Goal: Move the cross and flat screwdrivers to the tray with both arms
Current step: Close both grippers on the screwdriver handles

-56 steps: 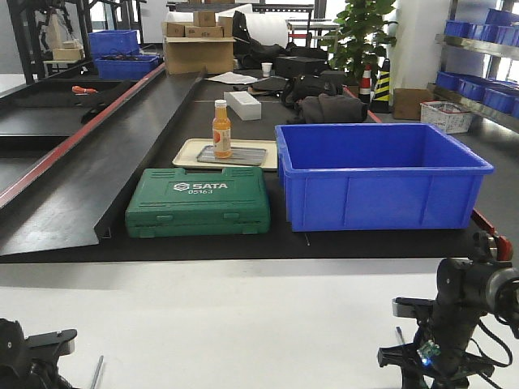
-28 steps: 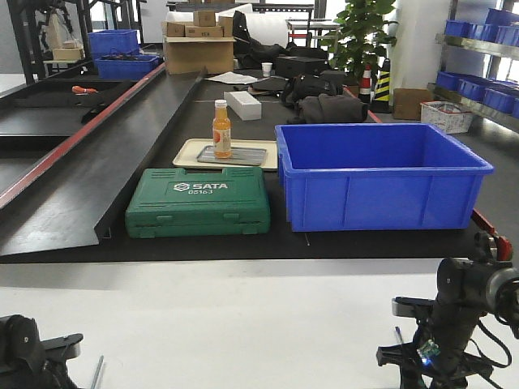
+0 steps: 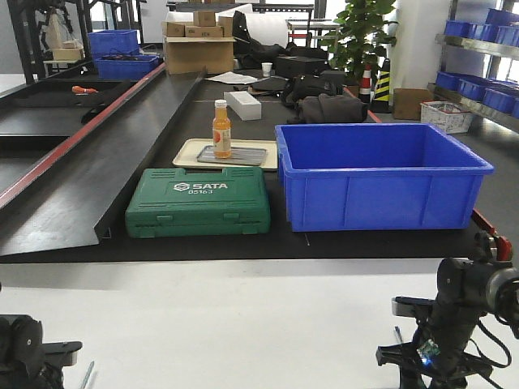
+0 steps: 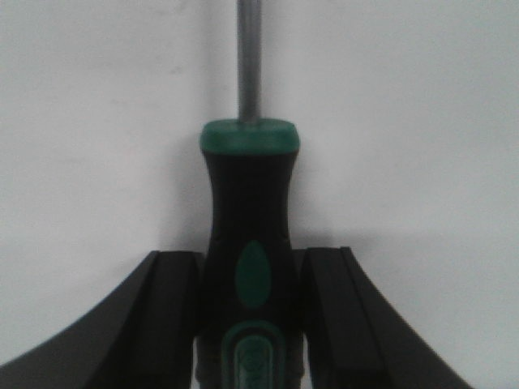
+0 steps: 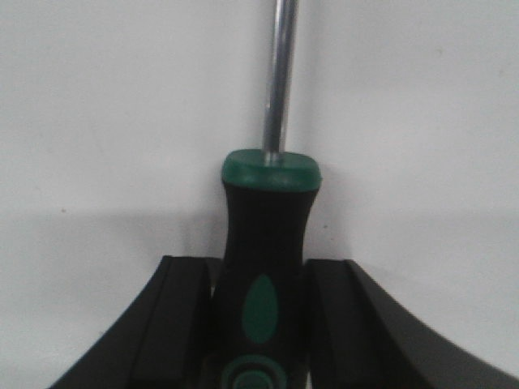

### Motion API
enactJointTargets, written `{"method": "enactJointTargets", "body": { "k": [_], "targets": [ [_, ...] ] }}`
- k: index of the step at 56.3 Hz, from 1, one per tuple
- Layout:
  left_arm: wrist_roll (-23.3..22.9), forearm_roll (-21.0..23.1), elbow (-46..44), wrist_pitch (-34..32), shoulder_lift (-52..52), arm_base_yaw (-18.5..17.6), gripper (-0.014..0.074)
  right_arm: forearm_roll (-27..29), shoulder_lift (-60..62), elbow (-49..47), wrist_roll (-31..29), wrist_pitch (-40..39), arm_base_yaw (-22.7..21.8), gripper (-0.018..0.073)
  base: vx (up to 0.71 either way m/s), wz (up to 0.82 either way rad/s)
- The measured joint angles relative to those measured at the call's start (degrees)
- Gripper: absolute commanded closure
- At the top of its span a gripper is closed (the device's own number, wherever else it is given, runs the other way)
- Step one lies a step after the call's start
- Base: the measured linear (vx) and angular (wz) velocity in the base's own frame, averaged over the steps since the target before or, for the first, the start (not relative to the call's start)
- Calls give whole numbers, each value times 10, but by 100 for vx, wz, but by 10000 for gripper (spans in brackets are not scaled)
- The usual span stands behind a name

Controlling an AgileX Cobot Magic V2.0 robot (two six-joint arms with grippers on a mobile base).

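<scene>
Left gripper (image 4: 251,324) pinches the black-and-green handle of the left-hand screwdriver (image 4: 247,194), with pads pressed on both sides and the shaft pointing away over the white tabletop (image 4: 422,121). Right gripper (image 5: 261,324) clamps the right-hand screwdriver (image 5: 268,219) likewise. Tip types cannot be told. Farther off, on the black bench (image 3: 243,243), stand a green tool case (image 3: 199,203) and a blue bin (image 3: 381,174). Behind the case the grey tray (image 3: 243,156) rests on a cream tray (image 3: 188,150), with an orange bottle (image 3: 221,128) upright on the grey one.
</scene>
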State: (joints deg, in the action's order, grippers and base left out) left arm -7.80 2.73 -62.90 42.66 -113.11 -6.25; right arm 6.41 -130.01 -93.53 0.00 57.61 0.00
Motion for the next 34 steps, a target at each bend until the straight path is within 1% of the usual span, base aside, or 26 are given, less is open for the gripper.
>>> {"method": "enactJointTargets", "body": {
  "k": [22,28,34],
  "targets": [
    [0,-58,-1,38,0,0,582,1,0,0,0,0,0,567,0,0],
    [0,-74,-1,42,0,0,545,1,0,0,0,0,0,567,0,0],
    [3,-78,-1,43,-1,0,479,1,0,0,0,0,0,567,0,0]
  ]
}}
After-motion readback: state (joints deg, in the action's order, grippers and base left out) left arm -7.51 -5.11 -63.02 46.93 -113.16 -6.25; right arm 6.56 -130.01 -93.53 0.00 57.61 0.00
